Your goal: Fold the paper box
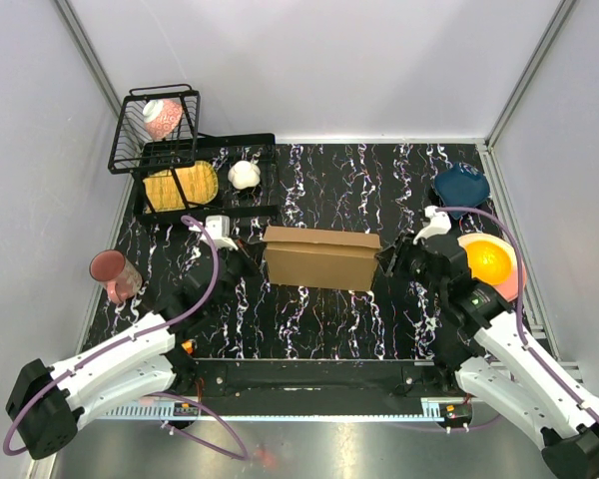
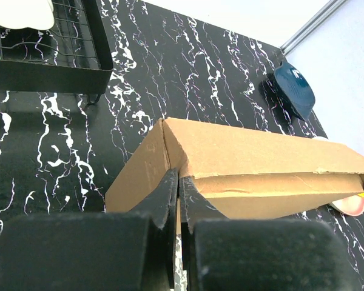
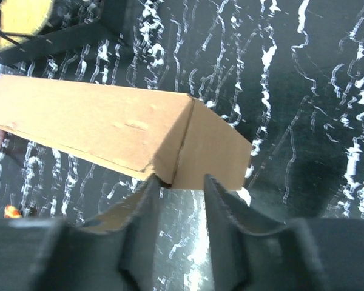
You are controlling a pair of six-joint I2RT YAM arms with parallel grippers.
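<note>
The paper box is plain brown cardboard, held up in the air as a long folded shape above the middle of the table. My left gripper is at its left end. In the left wrist view the gripper is shut on a thin cardboard panel at the end of the box. My right gripper is at the right end. In the right wrist view it is open, its fingertips at the lower edge of the end face of the box, with nothing between them.
A black wire rack with a yellow item and a white object stands at the back left, with a tilted basket above it. A pink cup is at the left, and a blue bowl and an orange plate are at the right.
</note>
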